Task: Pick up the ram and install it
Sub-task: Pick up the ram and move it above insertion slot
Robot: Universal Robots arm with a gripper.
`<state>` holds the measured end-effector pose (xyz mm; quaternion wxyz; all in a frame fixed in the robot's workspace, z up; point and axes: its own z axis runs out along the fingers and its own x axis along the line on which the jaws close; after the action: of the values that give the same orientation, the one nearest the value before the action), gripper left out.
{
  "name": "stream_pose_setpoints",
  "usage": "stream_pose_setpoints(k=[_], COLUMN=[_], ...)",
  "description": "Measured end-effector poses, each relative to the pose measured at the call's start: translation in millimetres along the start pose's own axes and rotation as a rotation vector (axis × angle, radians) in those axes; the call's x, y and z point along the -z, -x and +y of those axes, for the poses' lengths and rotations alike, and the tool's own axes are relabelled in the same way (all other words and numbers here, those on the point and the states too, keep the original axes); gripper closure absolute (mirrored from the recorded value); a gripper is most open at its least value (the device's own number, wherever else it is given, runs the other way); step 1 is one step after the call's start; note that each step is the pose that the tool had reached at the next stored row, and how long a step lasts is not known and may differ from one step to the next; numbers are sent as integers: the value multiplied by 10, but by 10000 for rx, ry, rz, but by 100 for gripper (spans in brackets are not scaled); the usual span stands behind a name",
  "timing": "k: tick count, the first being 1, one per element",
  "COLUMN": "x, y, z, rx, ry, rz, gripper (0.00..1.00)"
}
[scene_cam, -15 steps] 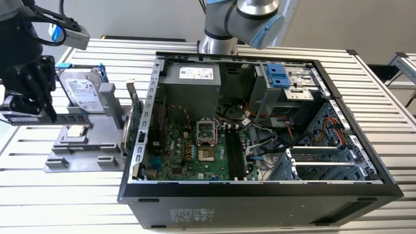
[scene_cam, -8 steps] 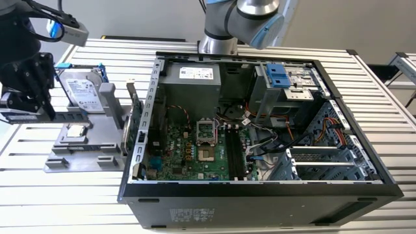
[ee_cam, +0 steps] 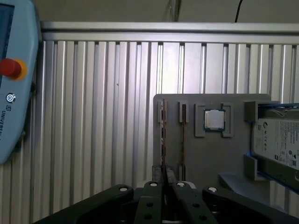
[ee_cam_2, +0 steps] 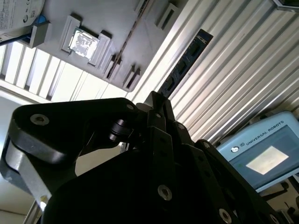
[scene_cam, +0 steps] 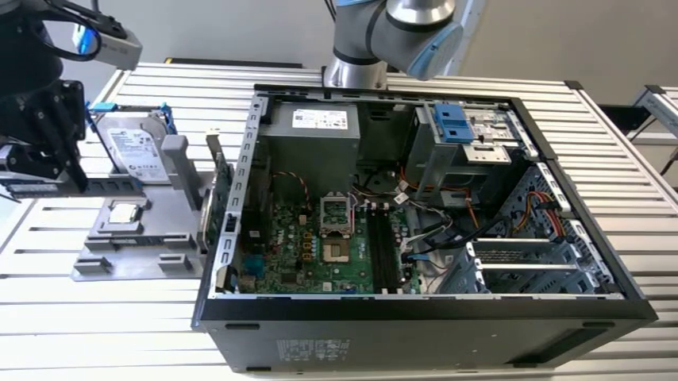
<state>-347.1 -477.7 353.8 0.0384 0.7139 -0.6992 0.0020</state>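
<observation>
Holds the ram clamped in the tool, up off the surface and well to the exterior view's left of the open computer case; seemingly picked up, not yet seated in the memory slots inside that case.

I count two rams, one hard drive and one CPU chip, all at nine o'clock from the one open computer case in the exterior view. There is also one grey tray, one robot arm and, in the first wrist view, one teach pendant.
</observation>
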Motion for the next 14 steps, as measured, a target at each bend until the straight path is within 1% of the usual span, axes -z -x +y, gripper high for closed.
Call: stream_pose_setpoints(k=[14], x=[126], y=[-7], z=[7], rx=[0], ry=[1], rz=[0], gripper=[100])
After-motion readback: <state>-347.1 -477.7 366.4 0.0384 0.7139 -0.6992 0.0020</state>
